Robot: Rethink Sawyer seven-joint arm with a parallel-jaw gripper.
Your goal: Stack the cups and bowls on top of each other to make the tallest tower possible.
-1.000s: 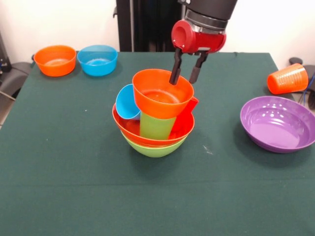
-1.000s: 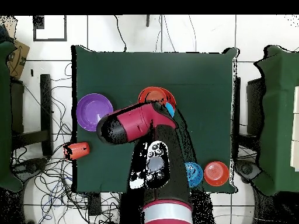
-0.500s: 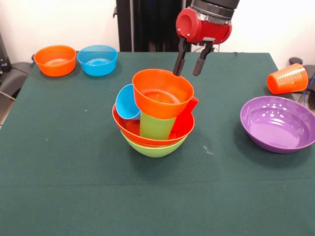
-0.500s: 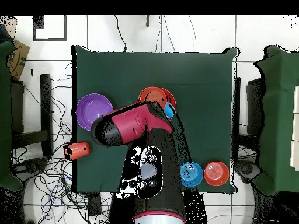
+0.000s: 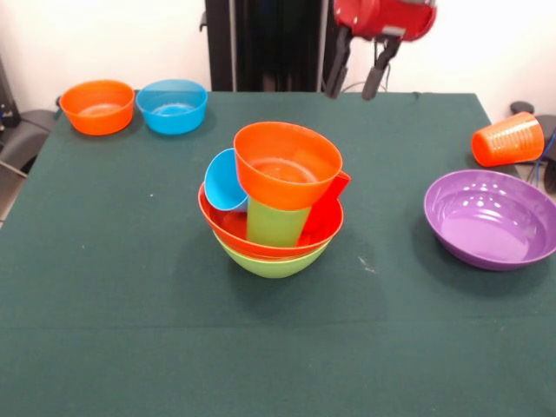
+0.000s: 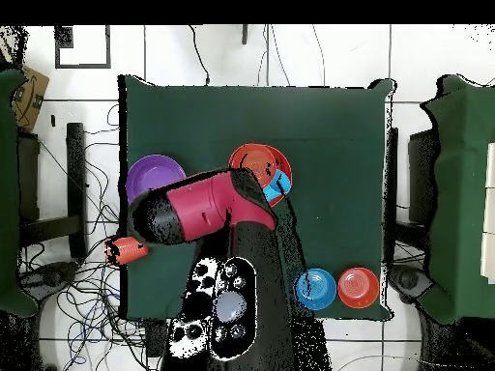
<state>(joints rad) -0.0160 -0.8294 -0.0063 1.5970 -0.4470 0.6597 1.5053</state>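
- Orange small bowl (image 5: 97, 106) sits far to the left of and below the pincer (image 5: 356, 80) in the front view, at the table's (image 5: 104, 287) back corner.
- Blue small bowl (image 5: 173, 105) stands just beside it, on the side nearer the pincer.
- Multicoloured tower (image 5: 274, 198) stands below the pincer and a little to its left, well apart from it: a lime green bowl (image 5: 272, 263) at the base, an orange-red bowl (image 5: 228, 228) in that, then a green cup (image 5: 274, 224), with a light blue cup (image 5: 224, 182) and a red cup (image 5: 325, 211) leaning beside it, and an orange bowl (image 5: 287, 163) on top.
- Black fingers (image 5: 336, 74) of the pincer hang spread apart, holding nothing.
- Purple bowl (image 5: 491, 218) lies below and right of the pincer.
- Orange cup (image 5: 508, 139) lies on its side, right of the pincer.
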